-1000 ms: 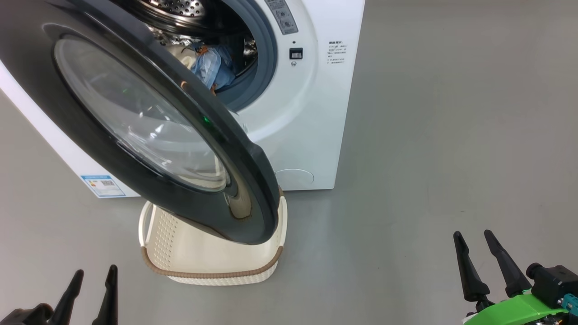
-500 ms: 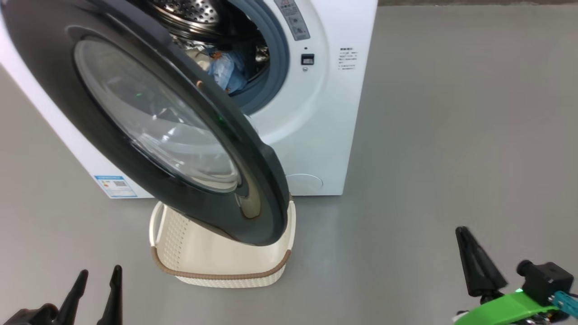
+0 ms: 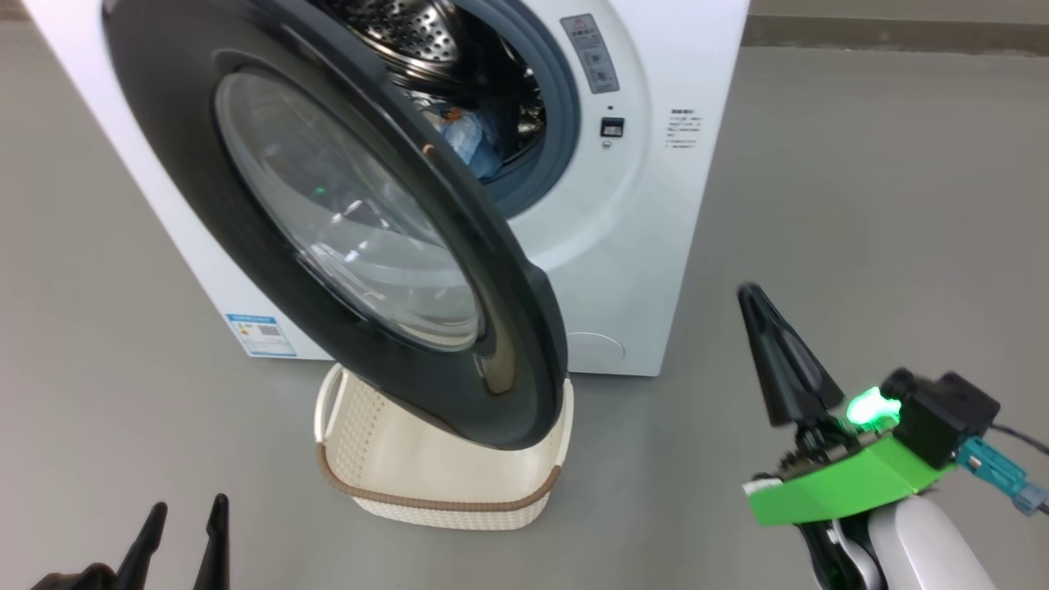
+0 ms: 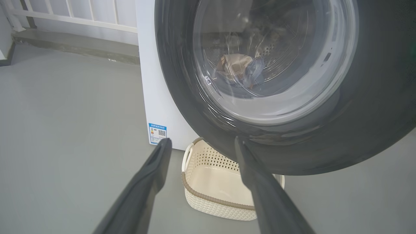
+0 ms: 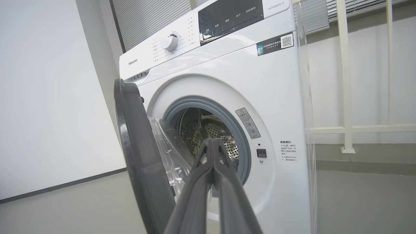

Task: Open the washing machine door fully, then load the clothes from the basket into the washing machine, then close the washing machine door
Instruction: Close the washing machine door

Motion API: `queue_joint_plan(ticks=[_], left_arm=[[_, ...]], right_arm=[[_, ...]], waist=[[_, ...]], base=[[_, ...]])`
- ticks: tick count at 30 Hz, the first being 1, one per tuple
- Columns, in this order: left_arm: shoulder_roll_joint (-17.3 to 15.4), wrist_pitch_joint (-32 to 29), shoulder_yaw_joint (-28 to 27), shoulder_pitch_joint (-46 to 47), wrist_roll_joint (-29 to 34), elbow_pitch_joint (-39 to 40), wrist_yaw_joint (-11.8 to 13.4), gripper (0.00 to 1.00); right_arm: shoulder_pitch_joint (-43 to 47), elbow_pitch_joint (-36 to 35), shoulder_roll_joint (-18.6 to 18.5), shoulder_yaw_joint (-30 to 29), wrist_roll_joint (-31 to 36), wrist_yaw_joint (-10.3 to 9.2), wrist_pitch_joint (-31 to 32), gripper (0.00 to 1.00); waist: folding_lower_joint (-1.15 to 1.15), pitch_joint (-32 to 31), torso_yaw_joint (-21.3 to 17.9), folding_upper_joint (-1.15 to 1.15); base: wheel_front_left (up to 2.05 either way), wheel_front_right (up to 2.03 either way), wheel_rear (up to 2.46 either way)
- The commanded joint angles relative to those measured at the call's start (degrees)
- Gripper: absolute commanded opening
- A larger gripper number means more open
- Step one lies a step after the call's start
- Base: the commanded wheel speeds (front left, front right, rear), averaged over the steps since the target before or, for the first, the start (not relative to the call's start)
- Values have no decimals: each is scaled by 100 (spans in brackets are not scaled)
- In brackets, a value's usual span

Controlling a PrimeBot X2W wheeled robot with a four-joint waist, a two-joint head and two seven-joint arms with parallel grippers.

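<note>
Washing machine door [image 3: 344,229] stands open, swung out to the left of the drum opening, and its lower edge overhangs the basket [image 3: 459,518] on the floor in front of the washing machine [image 3: 639,246]. Whether the door touches the basket cannot be told from the head view. The left wrist view shows the door's edge above the basket's rim.

Clothes [image 3: 471,139]: blue fabric lies inside the drum, and through the glass the left wrist view shows a pale piece beside it. The part of the basket floor that shows is bare.

Change noted: a second ago the right gripper [image 3: 750,295] sat low at the near right with its fingers apart. Its fingers are now pressed together on nothing, and it has risen and come forward, well apart from the door and to its right. The right wrist view looks along the closed fingers towards the drum opening. The machine's shift within the head view is the camera's own movement, not the machine's.

Left gripper [image 3: 190,504]: unchanged, low at the near left, fingers spread wide, holding nothing.

Assessment: loading appears complete and only closing the door remains. The closed right fingers look like a single pushing tip being made ready for it. The door's swing should be checked against the basket.
</note>
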State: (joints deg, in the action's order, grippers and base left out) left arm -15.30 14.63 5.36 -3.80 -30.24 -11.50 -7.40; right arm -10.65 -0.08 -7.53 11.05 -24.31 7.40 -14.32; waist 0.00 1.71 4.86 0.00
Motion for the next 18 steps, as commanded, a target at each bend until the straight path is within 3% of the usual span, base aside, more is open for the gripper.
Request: queue_joint_plan(ticks=[1,10,18], left_arm=[[-99,37,-218,122,55,140,-9,100],[-50,37,-224,115,128,209,-9,100],[-12,37,-203,176,121,250,-9,100]], right_arm=[[-241,-235,26,205,-58,9,-68,0],[-655,-714,212,946,-191,9,-68,0],[-802,-505,271,1719,-302,9,-68,0]], waist=[[0,-31,72,0],[0,-66,303,0],[0,50,503,0]], base=[[0,0,0],[0,0,0],[0,0,0]])
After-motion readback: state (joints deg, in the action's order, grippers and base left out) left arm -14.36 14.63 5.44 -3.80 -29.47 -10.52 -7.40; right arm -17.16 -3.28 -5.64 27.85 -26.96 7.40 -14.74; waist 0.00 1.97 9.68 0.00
